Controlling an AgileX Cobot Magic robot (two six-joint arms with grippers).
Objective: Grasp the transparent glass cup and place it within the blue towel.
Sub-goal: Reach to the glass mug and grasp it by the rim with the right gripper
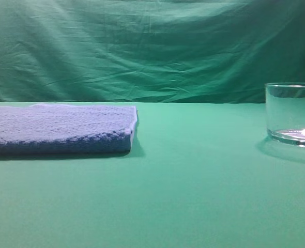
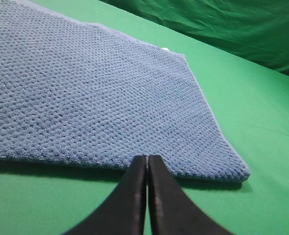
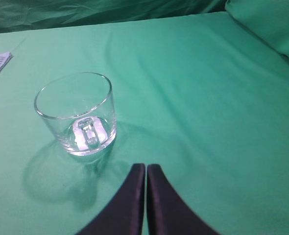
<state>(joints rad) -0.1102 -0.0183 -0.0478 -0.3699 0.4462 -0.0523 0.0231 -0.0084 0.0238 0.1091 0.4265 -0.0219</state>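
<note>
So nothing is done yet: the transparent glass cup [image 3: 78, 115] stands ungrasped on the green cloth [image 3: 208, 98] just ahead-left of the right gripper [image 3: 145, 169], fingers together, while the left gripper [image 2: 147, 160], likewise closed, hovers at the blue towel [image 2: 95, 98] edge.

Soft, even light falls from above across all three views, with a green cast throughout. The blue towel [image 1: 59, 128] throws a thin dark shadow along its front edge on the desk [image 1: 194, 196]. The transparent glass cup [image 3: 78, 113] casts a faint shadow toward the camera, its thick base glaring white. Black fingers [image 3: 134, 205] at the bottom of both wrist views are soft and out of focus
</note>
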